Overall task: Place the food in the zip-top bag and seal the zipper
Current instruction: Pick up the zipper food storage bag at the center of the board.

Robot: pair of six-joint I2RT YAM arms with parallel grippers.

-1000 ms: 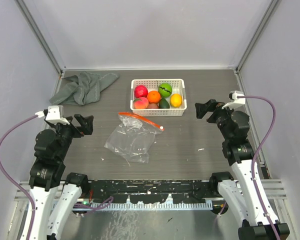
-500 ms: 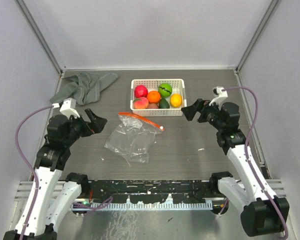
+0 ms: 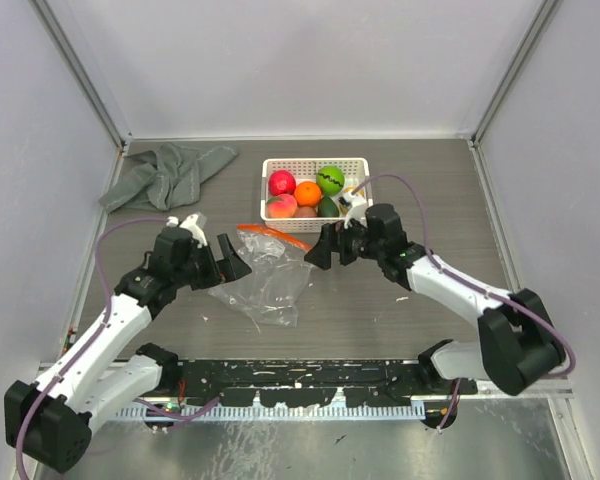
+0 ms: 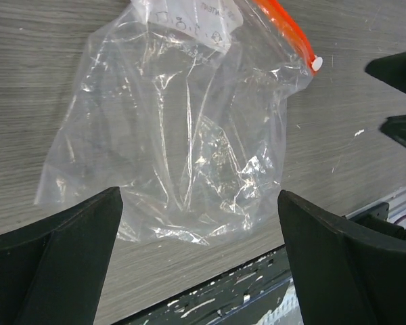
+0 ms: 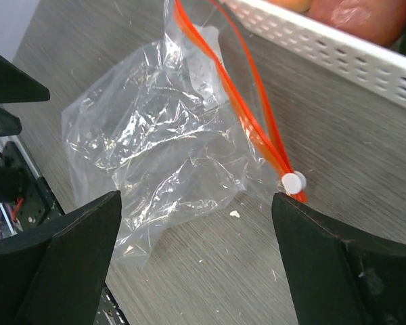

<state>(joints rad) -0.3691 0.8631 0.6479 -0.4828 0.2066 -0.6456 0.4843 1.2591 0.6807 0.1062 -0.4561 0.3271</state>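
From above, open tabletop surrounds the zip-top bag (image 3: 265, 282) at mid-table. The food (image 3: 307, 193) sits in the white basket (image 3: 300, 226) behind it. The left gripper (image 3: 234, 262) and right gripper (image 3: 318, 252) flank the bag, jaws spread, empty. Left wrist: the bag lies flat between the fingers. Right wrist: the zipper (image 5: 276, 162) runs toward the basket wall.

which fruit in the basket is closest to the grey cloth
The red fruit, in the basket's far left corner. The peach one is left too but in the near row, further from the cloth; the rest lie further right.
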